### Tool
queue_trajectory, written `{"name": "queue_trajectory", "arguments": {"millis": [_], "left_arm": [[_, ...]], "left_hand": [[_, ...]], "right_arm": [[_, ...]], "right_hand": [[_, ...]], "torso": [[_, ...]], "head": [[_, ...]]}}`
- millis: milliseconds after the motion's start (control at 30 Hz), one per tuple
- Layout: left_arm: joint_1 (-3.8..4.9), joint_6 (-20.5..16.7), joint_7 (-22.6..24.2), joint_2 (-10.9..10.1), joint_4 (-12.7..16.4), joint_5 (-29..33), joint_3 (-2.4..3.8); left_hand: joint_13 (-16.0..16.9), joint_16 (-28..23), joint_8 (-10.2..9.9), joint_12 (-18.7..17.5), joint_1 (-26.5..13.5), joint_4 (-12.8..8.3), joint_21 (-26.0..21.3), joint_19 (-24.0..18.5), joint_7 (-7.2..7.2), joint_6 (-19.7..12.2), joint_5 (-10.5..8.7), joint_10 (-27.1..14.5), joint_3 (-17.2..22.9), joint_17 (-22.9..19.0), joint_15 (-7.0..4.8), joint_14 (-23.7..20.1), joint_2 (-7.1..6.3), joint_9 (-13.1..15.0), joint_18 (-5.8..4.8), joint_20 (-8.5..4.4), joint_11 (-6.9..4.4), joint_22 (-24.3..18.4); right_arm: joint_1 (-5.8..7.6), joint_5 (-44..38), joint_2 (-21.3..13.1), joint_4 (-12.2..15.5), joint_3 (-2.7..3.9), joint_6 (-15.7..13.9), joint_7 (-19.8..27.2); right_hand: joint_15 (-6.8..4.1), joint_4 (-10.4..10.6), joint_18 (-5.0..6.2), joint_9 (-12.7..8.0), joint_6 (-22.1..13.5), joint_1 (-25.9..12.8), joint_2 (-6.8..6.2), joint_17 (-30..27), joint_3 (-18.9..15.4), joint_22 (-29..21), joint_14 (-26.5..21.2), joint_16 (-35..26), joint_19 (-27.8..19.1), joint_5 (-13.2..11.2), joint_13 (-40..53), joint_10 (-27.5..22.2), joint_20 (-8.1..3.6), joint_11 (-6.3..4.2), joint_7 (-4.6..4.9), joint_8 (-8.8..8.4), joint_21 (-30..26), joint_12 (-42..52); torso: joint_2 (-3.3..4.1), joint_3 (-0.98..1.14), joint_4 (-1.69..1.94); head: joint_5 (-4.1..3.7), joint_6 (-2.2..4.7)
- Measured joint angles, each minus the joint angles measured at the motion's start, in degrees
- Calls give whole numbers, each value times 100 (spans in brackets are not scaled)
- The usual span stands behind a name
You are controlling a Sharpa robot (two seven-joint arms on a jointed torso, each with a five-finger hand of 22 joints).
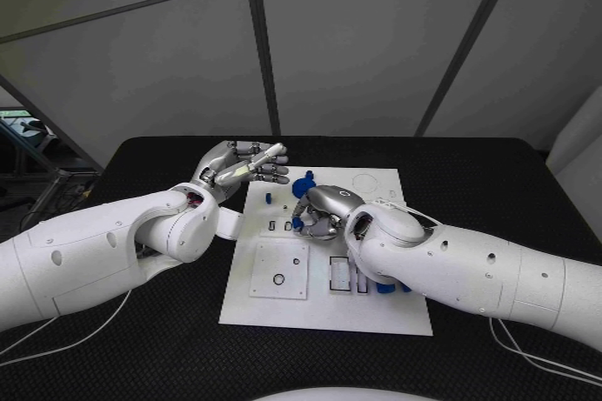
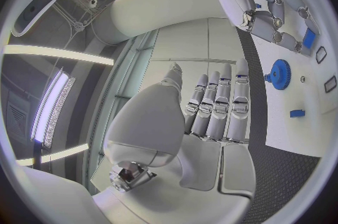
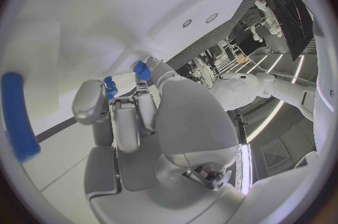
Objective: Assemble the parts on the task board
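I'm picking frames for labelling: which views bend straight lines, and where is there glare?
Head view: task board edges straight, light even. Left wrist view: fisheye, board edges curve, bright ceiling strips glare beside the left hand. Right wrist view: fisheye, right hand against a washed-out white board.

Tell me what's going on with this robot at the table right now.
The robot is assembling small blue parts on the white task board. Its right hand is down on the board with a blue part at its fingertips. Its left hand is raised above the board's far left corner, holding nothing. A blue gear sits on the board.
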Motion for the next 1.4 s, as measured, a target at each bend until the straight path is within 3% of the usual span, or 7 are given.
{"name": "queue_trajectory", "arguments": {"millis": [233,500,733,867,967,1200,1400], "left_arm": [[0,0,-2,0,-10,0,0],[0,0,-5,5,-20,0,0],[0,0,-6,-9,-65,0,0],[0,0,-17,-28,-119,3,0],[0,0,-52,-75,-153,45,-1],[-24,86,-308,-187,-200,192,-4],[-134,376,-621,-183,-185,274,-11]], "left_hand": [[0,0,0,0,0,0,0,0,0,0,0,0,0,0,0,0,0,0,0,0,0,0],[0,0,0,0,0,0,0,0,0,0,0,0,0,-1,0,0,0,0,0,0,0,1],[0,0,-21,0,0,0,0,0,0,0,0,0,0,0,0,0,0,0,0,0,0,1],[8,1,-22,0,0,-26,0,0,-13,13,0,66,-26,32,-2,2,0,0,0,0,38,-8],[66,102,-22,69,-3,-39,66,196,-23,147,0,292,-57,142,-80,257,3,2,-1,-60,-46,11],[387,1017,108,589,-380,223,646,917,-289,556,0,1087,-319,766,-418,1073,148,61,0,-383,-364,294],[869,2067,78,1149,-447,347,1250,1111,-390,656,0,1366,-444,1604,-578,1078,219,61,0,-578,-524,661]], "right_arm": [[-9,67,-50,28,0,-183,146],[-11,195,-73,50,0,-346,352],[-11,364,-114,76,0,-483,537],[-35,482,-268,242,1,-624,717],[-65,608,-529,504,1,-764,963],[-78,964,-1165,1191,6,-1056,1705],[-81,1178,-1531,1586,20,-1237,2168]], "right_hand": [[0,-53,0,8,54,0,-1,0,177,-137,0,0,-68,-16,-967,-760,-38,-17,-1,-33,-47,-1030],[0,-79,0,31,55,-61,-61,0,330,-184,0,-36,-74,-17,-1676,-1070,-32,-24,0,-86,-70,-1756],[0,-101,-1,34,107,-91,-91,-1,353,-124,0,-36,-73,-17,-1150,-656,-32,-30,-10,-119,-70,-1235],[0,-101,-1,51,161,-91,-91,-1,353,-88,0,-36,-73,-29,-797,-421,-32,-40,-26,-140,-70,-883],[0,-101,-1,61,177,-121,-121,-1,353,-49,0,-36,-73,-33,-556,-282,-32,-39,-26,-142,-70,-653],[0,-116,0,61,195,-121,-121,-1,368,76,0,0,-5,-34,-193,-109,-53,-29,-24,-155,0,-305],[0,-116,0,65,226,-121,-121,3,367,109,0,23,23,-48,-113,-76,-40,-57,-33,-176,25,-247]], "torso": [[0,1,-5],[0,1,-5],[0,0,0],[0,1,5],[-5,1,7],[-30,14,-15],[-66,33,-26]], "head": [[-5,4],[-15,13],[-15,21],[1,49],[34,75],[120,163],[137,208]]}}
